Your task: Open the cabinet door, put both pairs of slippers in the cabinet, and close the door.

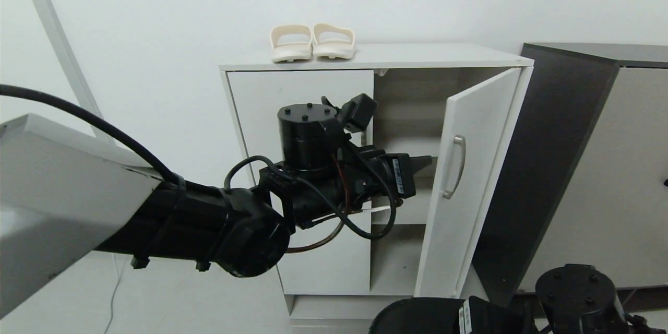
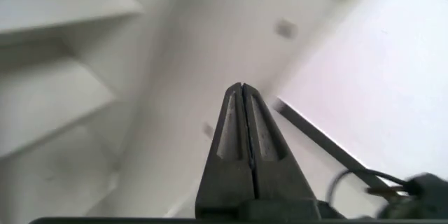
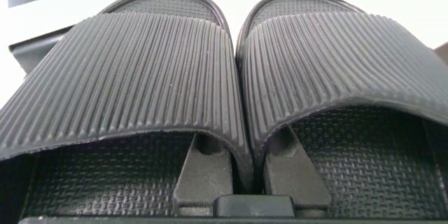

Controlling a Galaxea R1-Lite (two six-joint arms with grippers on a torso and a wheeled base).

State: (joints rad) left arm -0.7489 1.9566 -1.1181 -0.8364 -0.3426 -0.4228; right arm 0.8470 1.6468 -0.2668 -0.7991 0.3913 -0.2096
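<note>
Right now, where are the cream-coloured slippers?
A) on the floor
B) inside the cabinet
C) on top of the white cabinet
C: the pair of cream rubber slippers sits side by side on the flat top of the white wooden cabinet, above its closed door.

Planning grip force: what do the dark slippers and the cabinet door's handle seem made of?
Dark slippers: probably soft rubber or foam, matte, with ribbed straps and pebbled footbeds. Handle: seemingly brushed metal, from its silvery satin sheen.
</note>
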